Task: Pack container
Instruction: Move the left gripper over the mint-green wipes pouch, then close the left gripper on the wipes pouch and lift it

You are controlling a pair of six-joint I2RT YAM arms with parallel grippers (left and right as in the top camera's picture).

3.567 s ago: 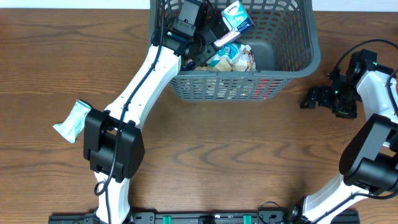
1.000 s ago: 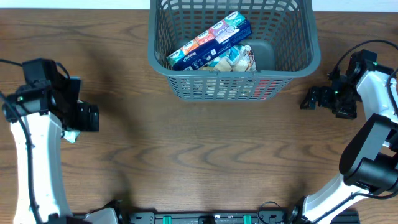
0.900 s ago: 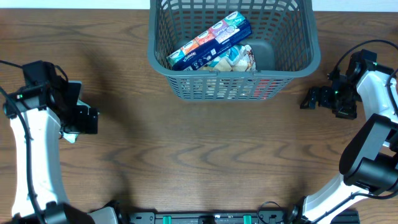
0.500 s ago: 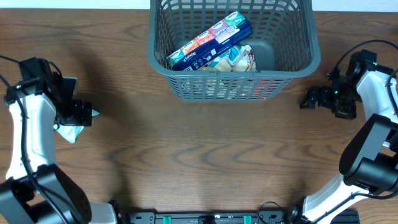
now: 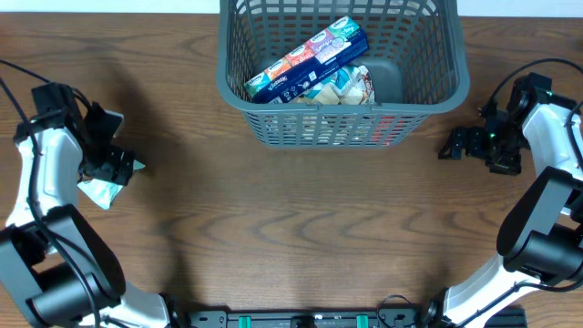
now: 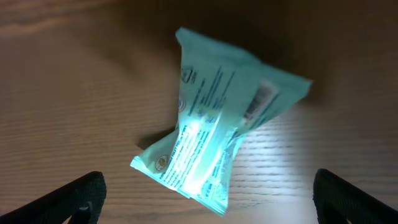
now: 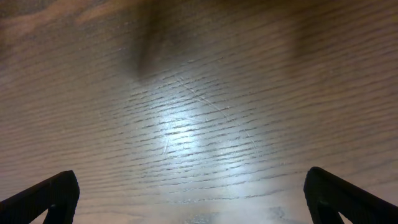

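The basket [image 5: 337, 128] sits at the worktop's [image 5: 301, 228] far edge, with a box [image 5: 308, 62] and packets inside. Well left of it, the left gripper [image 6: 210, 198] hovers wide open and empty over a teal packet [image 6: 217, 130], probably to grasp it next. Just right of the basket, the right gripper [image 7: 193, 193] hovers wide open, holding nothing.

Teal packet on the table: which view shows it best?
Left wrist view: the teal packet lies whole and close on the table. Overhead shows it small, partly covered by the left gripper. The right wrist view shows only bare table.
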